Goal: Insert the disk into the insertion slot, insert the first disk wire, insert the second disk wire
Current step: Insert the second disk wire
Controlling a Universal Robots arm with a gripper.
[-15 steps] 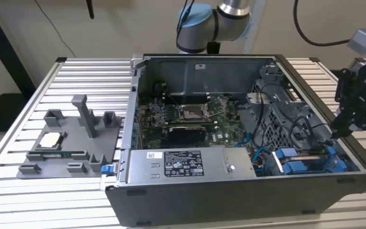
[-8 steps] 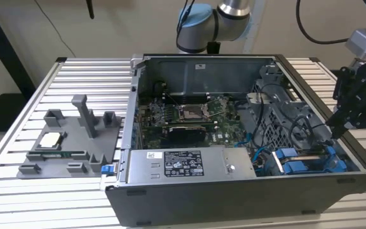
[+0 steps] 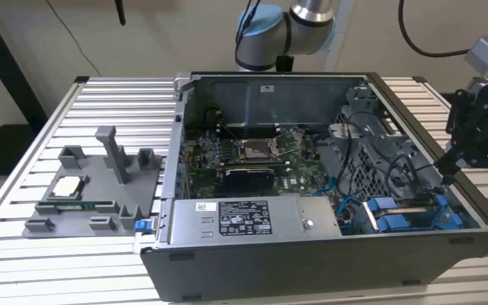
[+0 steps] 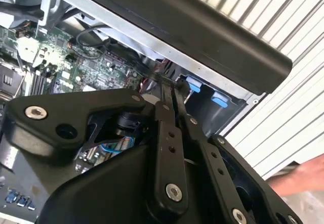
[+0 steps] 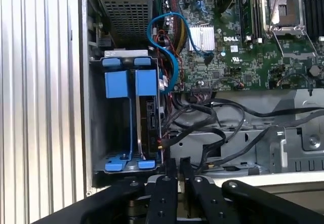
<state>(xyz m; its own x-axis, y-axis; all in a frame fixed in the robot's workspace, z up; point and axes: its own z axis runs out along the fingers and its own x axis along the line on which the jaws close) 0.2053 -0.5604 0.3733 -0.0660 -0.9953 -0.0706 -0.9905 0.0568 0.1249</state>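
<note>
The disk sits in the insertion slot. The gripper, jaws pressed together, hovers just above. Wire-plugging stage, I reckon, demanding fine aim.

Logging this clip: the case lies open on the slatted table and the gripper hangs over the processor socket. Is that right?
Not quite. The case does lie open on the slatted table, but the gripper hangs at the case's edge on the exterior view's right, by the insertion slot with its blue fittings, not over the processor socket. The exterior view shows this.
</note>
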